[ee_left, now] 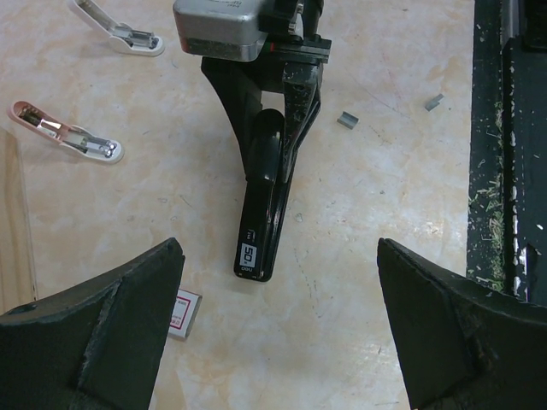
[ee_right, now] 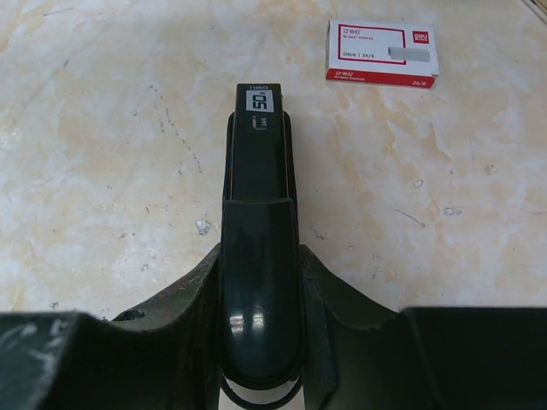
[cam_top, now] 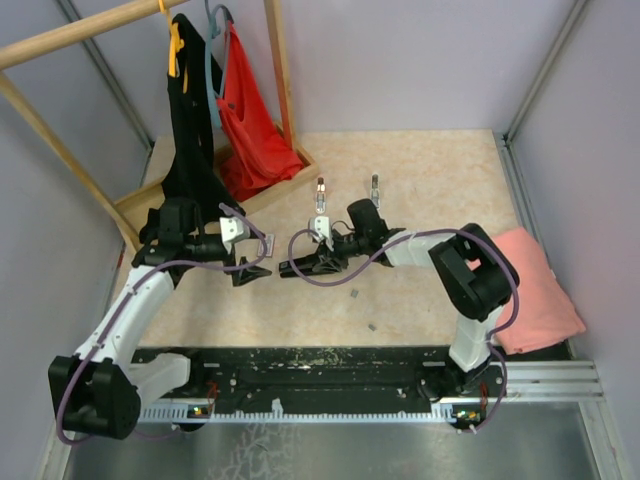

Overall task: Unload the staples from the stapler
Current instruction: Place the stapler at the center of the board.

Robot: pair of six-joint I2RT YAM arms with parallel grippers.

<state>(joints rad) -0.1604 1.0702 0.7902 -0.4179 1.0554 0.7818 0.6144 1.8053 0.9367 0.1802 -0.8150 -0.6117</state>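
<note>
Because two loose staples (cam_top: 355,294) lie on the table (cam_top: 450,180) near its front edge, a low sweep of either arm could flick them off. Just beyond, the right claw (cam_top: 333,260) is clamped narrow around the hinge end of the stapler (ee_right: 259,196), which stretches low along the table toward the left claw (cam_top: 252,270); that one gapes wide, empty, just short of the nose. An off-centre closing there could twist the slim body out of the rear grip. Farther on, the staple box (ee_right: 382,53) sits near enough to be knocked.
</note>
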